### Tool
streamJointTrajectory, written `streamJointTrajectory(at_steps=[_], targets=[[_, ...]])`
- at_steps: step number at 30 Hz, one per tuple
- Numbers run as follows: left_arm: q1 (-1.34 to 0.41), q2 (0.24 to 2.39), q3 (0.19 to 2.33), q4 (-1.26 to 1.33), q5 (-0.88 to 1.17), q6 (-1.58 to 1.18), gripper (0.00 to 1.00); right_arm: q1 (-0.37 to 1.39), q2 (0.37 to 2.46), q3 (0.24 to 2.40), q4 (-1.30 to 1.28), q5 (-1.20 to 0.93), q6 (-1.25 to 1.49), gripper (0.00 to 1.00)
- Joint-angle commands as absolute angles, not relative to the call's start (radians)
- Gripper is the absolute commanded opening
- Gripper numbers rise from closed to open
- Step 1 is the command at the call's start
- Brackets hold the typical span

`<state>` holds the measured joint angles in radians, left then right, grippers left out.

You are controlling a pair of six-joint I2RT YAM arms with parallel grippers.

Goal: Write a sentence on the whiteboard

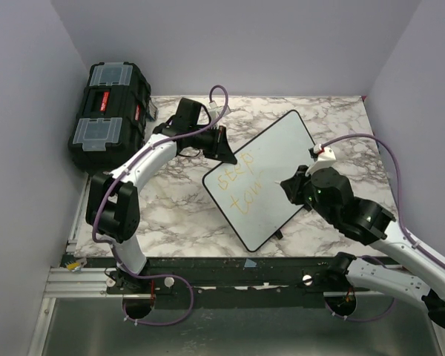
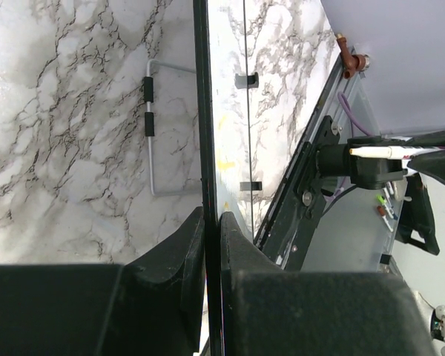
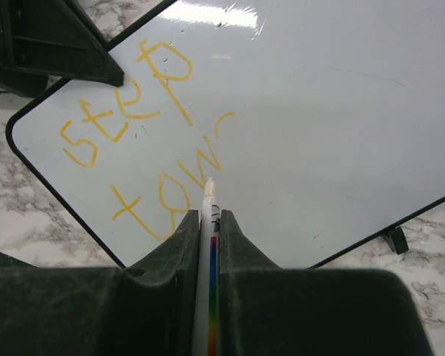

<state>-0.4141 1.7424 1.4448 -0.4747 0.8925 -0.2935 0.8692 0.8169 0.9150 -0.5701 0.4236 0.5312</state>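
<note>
Whiteboard [image 1: 274, 159] sat diagonally mid-tabletop [image 1: 170, 215], left fingers [image 2: 182, 245] clamped on its 10 o'clock edge. Right fingers [image 3: 182, 237] pinched a marker [image 3: 208, 208], whose tip was clear of the unfinished sentence [image 3: 133, 111], readable only as "step tow".

The left arm [image 1: 144, 159] and right arm [image 1: 400, 252] are built from white links and black joint housings. Purple cables [image 1: 226, 95] are routed up from the black base rail [image 1: 230, 271], and matte black fingers [image 3: 174, 248] are fitted furthest from it.
</note>
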Motion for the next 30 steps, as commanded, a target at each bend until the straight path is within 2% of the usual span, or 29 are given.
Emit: streamJointTrajectory(at_steps=[1,30], targets=[[-0.423,1.672,1.429,-0.405,0.838,-0.245,0.0,0.873,0.796,0.882,-0.563,0.481,0.558,0.01],[-0.458,1.639,1.43,-0.435,0.742,-0.211,0.0,0.874,0.808,0.82,-0.462,0.498,0.489,0.01]])
